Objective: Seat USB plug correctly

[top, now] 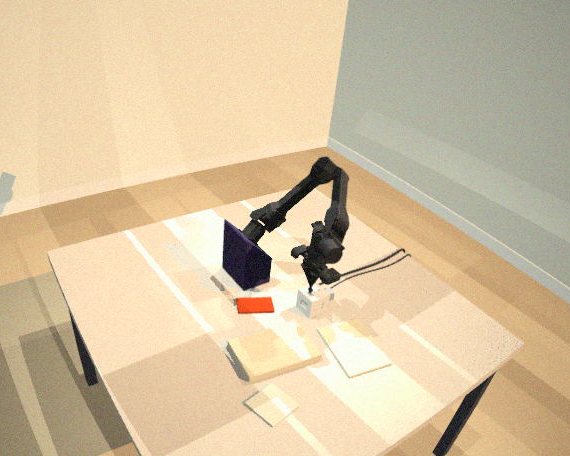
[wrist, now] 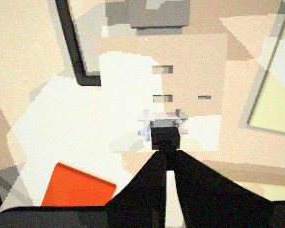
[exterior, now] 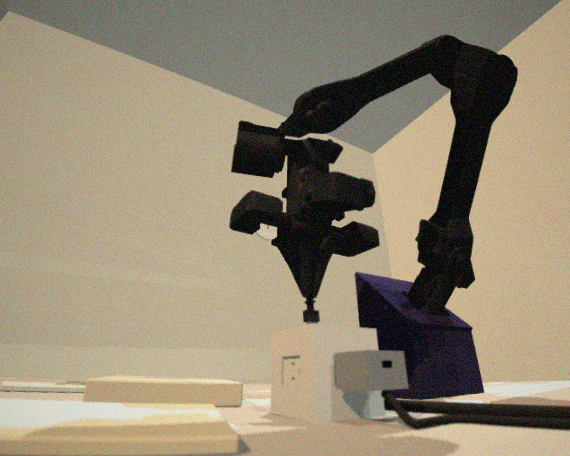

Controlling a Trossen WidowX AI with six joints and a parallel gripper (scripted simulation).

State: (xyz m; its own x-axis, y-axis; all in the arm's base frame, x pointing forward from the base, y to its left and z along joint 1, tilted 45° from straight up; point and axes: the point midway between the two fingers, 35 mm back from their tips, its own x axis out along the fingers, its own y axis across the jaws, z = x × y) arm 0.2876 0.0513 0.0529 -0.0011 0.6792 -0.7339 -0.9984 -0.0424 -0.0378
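The claw (top: 311,289) (exterior: 309,296) (wrist: 168,158) points down over the cube (top: 308,304) (exterior: 301,372) (wrist: 195,55), its fingers nearly shut and pinching the black plug (exterior: 311,315) (wrist: 165,138). The plug stands upright at the cube's top, and in the exterior view no pale strip shows between its black body and the cube; which way round it faces, I cannot tell. In the wrist view the plug is toward 6 o'clock on the cube's top, with two wide slots (wrist: 162,69) (wrist: 162,98) toward 12 from it and a smaller slot (wrist: 204,97) toward 1. A grey block (exterior: 368,370) (wrist: 160,12) adjoins the cube at 3 o'clock in the exterior view. Seen from the top view, with the cube as the clock's centre, the red block (top: 255,305) (wrist: 80,187) lies flat on the desk (top: 156,390) (exterior: 331,442) at 9 o'clock, the thick slab (top: 276,352) at 7, the thin panel (top: 356,350) (wrist: 277,100) at 5, and the small square (top: 271,405) between 6 and 7, farther out. Two dark cords (top: 376,263) (exterior: 481,407) run off toward 2. The arm (top: 296,195) (exterior: 461,165) rises from the purple stand (top: 238,260) (exterior: 431,360) at 10 o'clock and bends over to the cube.
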